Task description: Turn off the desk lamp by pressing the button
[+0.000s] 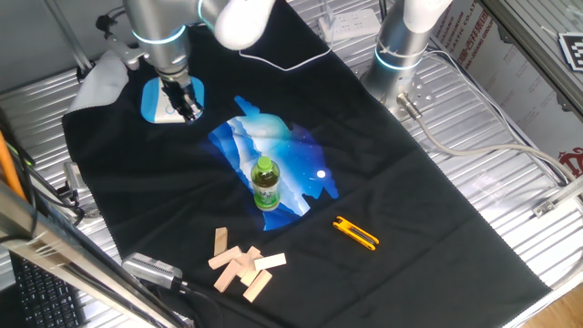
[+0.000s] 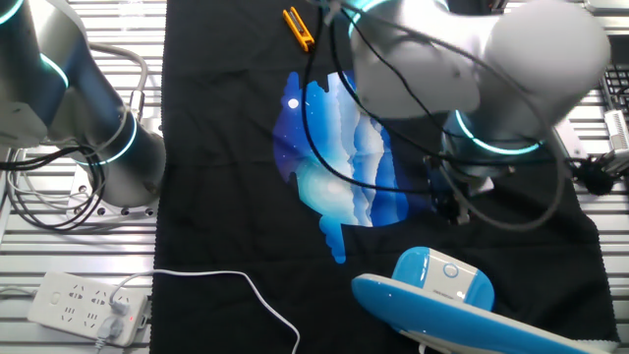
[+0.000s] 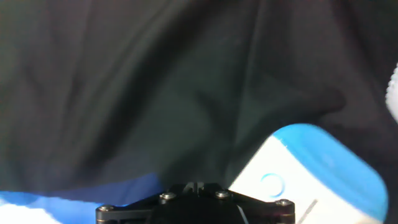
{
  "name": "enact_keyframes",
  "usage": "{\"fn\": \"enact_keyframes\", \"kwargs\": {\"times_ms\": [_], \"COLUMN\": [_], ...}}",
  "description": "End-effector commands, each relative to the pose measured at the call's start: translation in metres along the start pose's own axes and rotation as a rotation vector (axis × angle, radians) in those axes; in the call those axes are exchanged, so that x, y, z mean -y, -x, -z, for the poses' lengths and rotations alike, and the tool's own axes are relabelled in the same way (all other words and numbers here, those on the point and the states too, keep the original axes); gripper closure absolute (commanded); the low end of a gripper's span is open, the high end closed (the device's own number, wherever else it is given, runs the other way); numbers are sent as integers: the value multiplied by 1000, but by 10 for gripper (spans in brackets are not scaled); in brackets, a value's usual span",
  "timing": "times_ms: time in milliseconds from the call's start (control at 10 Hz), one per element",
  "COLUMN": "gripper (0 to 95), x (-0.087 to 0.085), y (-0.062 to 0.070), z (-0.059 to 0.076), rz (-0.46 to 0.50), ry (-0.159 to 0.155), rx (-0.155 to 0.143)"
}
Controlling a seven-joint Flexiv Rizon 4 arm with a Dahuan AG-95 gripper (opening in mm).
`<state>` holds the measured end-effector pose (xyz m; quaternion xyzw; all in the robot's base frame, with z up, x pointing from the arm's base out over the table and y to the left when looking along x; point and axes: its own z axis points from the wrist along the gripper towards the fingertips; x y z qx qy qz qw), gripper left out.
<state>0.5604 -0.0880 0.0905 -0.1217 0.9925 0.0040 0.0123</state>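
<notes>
**Gripper beside the lamp at the far-left corner**

The desk lamp (image 1: 157,100) sits near the far-left corner, the gripper (image 1: 189,111) just beside its base; the fingers are closed. A green bottle (image 1: 265,183) stands mid-desk; wooden blocks (image 1: 241,266) and a yellow clip (image 1: 355,233) lie along the near edge.

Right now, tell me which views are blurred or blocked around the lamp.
Hand view: soft focus throughout; the desk lamp base is fuzzy at lower right. The other fixed view: a blurred arm link fills the upper right, and the lamp head lies out of focus along the bottom edge. One fixed view: sharp, but the gripper overlaps the lamp.
</notes>
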Motion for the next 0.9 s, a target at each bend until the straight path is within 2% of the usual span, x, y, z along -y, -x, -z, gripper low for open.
{"fn": "enact_keyframes", "kwargs": {"times_ms": [100,300,900], "gripper": [950,950,950], "x": [-26,-33,-35], "y": [-12,-17,-17], "z": [8,10,10], "rz": [-16,-2,36], "ry": [-5,-5,7], "rx": [3,-1,-8]}}
